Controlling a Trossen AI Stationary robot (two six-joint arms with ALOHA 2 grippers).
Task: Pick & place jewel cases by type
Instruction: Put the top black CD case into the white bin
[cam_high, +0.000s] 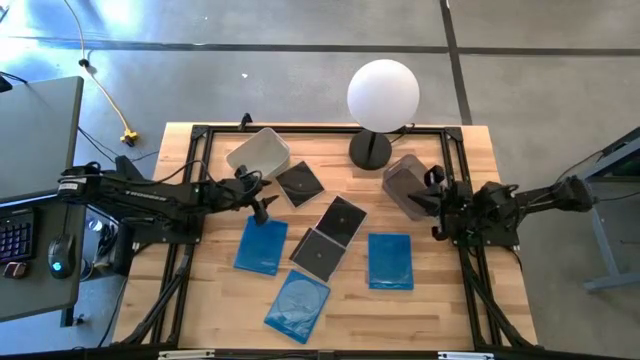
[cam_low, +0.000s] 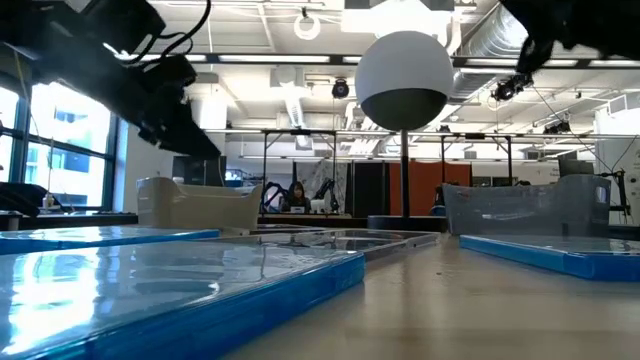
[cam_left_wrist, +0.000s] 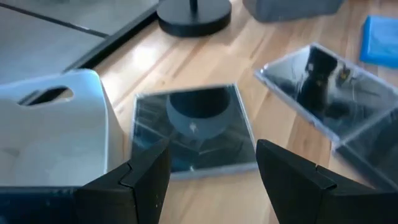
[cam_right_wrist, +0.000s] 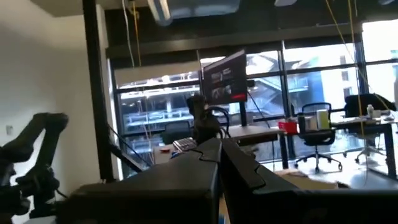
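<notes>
Six flat cases lie on the wooden table. The three dark ones are a black case (cam_high: 299, 184) beside the white bin and two overlapping ones (cam_high: 340, 220) (cam_high: 318, 255) at the centre. The three blue ones lie left (cam_high: 261, 245), right (cam_high: 390, 260) and near the front edge (cam_high: 297, 305). My left gripper (cam_high: 262, 205) (cam_left_wrist: 211, 180) is open, raised above the table between the left blue case and the black case (cam_left_wrist: 193, 134), which lies just ahead of its fingers. My right gripper (cam_high: 420, 205) (cam_right_wrist: 219, 158) is shut and held level beside the grey bin, holding nothing.
A white bin (cam_high: 258, 152) sits at the far left and a grey bin (cam_high: 405, 185) at the far right. A lamp with a black base (cam_high: 370, 150) and white globe (cam_high: 383, 95) stands between them. A black frame (cam_high: 200, 135) borders the table.
</notes>
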